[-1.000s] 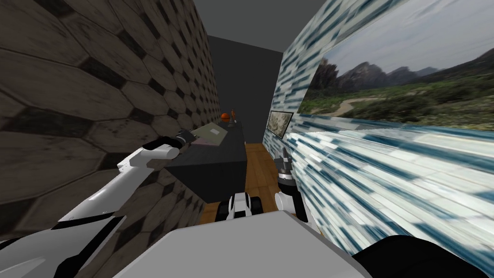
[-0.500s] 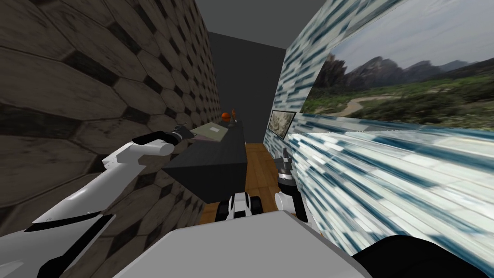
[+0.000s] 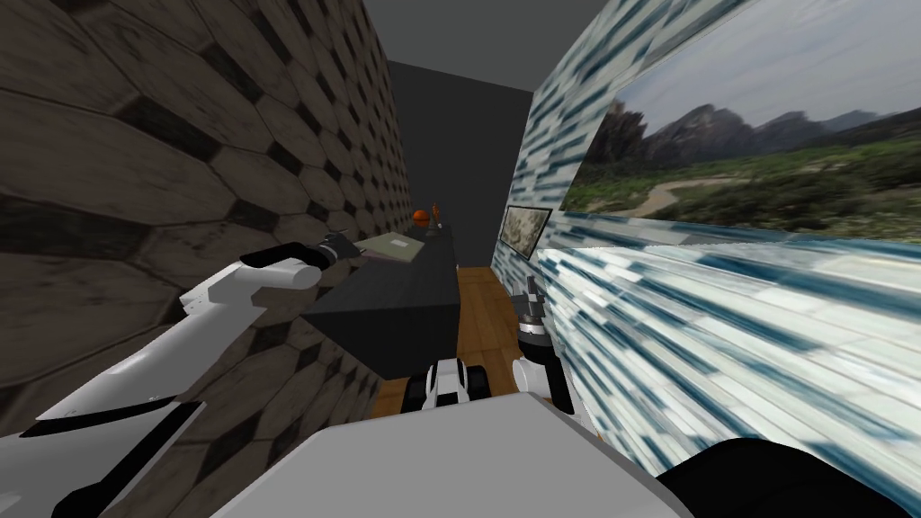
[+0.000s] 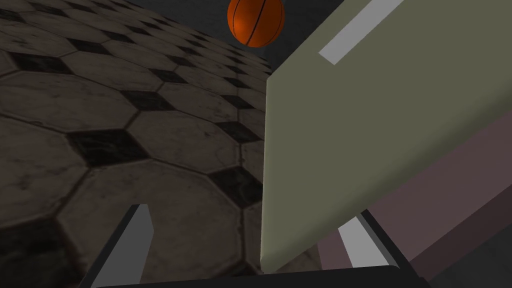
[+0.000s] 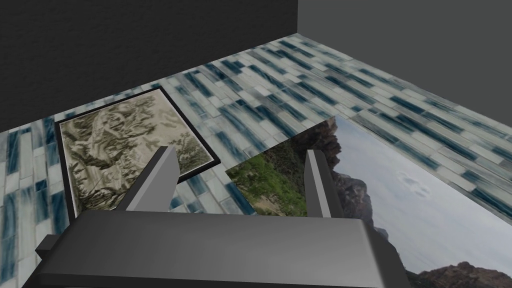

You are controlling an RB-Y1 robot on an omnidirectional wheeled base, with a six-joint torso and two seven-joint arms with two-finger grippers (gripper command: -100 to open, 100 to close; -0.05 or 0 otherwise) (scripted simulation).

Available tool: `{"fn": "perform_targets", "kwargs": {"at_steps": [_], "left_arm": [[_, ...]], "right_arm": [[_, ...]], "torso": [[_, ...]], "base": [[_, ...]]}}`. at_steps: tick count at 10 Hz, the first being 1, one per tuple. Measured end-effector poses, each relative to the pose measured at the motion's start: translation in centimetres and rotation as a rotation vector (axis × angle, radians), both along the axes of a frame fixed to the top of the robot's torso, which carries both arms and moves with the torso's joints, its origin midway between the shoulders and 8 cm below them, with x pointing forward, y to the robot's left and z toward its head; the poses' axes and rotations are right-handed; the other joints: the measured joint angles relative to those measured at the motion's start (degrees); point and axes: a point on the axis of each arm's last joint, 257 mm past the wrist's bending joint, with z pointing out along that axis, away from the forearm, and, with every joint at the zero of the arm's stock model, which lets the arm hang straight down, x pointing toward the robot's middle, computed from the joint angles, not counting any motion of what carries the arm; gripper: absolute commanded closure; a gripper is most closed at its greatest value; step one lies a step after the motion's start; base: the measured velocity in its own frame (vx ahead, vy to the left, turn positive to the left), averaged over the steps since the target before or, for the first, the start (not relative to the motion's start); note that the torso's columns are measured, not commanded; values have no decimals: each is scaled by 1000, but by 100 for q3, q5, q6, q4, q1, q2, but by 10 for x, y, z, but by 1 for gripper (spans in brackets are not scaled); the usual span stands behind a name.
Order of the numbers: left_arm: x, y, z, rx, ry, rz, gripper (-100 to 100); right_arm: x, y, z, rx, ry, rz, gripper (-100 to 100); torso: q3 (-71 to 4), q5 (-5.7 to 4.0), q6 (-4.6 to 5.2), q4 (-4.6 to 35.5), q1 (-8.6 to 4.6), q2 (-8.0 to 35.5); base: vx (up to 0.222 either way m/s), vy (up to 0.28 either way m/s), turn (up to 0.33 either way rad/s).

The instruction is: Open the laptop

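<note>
The laptop (image 3: 388,245) lay on a dark, box-shaped cabinet (image 3: 396,310) set against the wall of hexagonal, stone-look tiles (image 3: 180,162), toward the cabinet's wall side. Its lid (image 4: 380,125), a flat, matte olive-grey slab bearing 1 pale rectangular strip (image 4: 350,35), stood tilted up off a dull mauve base (image 4: 450,190). The left gripper (image 4: 245,245) was at the lid's corner, its 2 thin blades spread wide. 1 finger (image 4: 357,240) sat tucked under the lid, above the base, and the other (image 4: 132,240) stood clear on the wall side. A round orange basketball (image 4: 256,21) with black seams sat beyond. The right gripper (image 5: 240,185) pointed upward at my right, its fingers apart and holding nothing.
</note>
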Motion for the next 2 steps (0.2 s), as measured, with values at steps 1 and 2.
{"fn": "perform_targets", "kwargs": {"at_steps": [1, 2], "left_arm": [[0, 0, -2, 0, 4, 0, 0], [0, 0, -1, 0, 1, -1, 0]], "right_arm": [[0, 0, 0, 0, 0, 0, 0], [0, 0, 0, 0, 0, 0, 0]], "torso": [[1, -2, -1, -1, -2, 2], [-3, 5, -6, -12, 5, -4]], "base": [[5, 1, -11], [0, 0, 0]]}}
